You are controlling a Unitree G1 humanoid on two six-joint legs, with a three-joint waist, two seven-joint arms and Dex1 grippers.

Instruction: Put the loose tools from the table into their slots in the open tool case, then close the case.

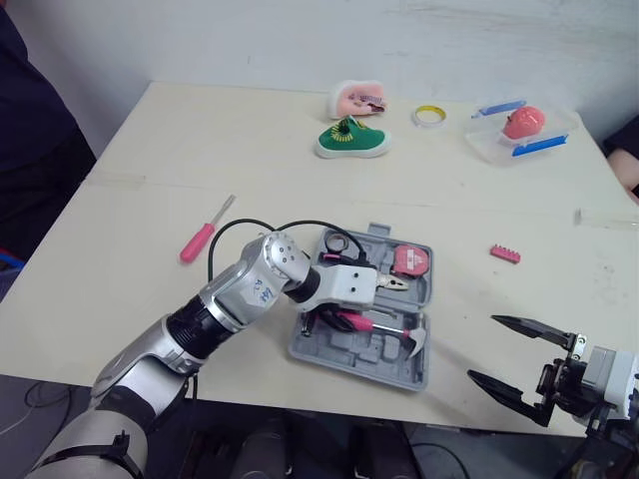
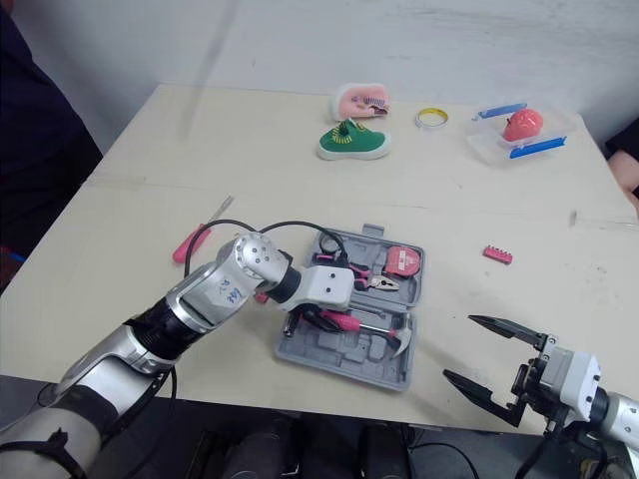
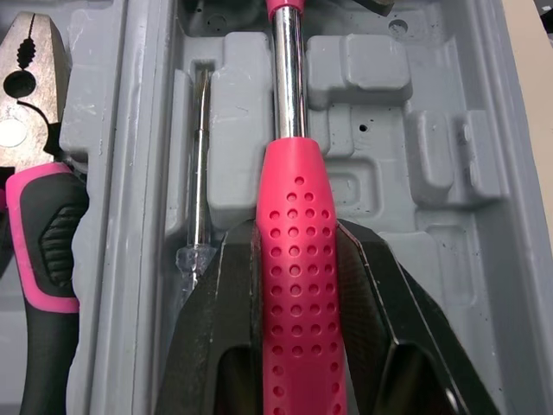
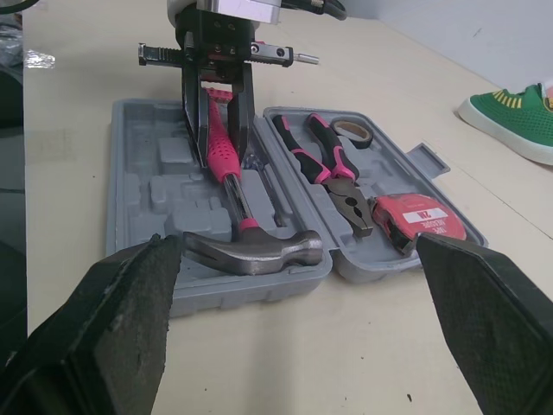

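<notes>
One open tool case [image 1: 344, 356]: one hammer [image 4: 251, 246], pinched by fingers of left gripper [image 3: 294, 251]; one pliers [image 4: 333, 169]. One screwdriver [image 1: 198, 242] laid at 9 o'clock. Fingers of right gripper [image 1: 482, 347] spread.

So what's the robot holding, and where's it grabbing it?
Left gripper holds the hammer by its pink handle, in the tool case. Right gripper is open, empty.
</notes>
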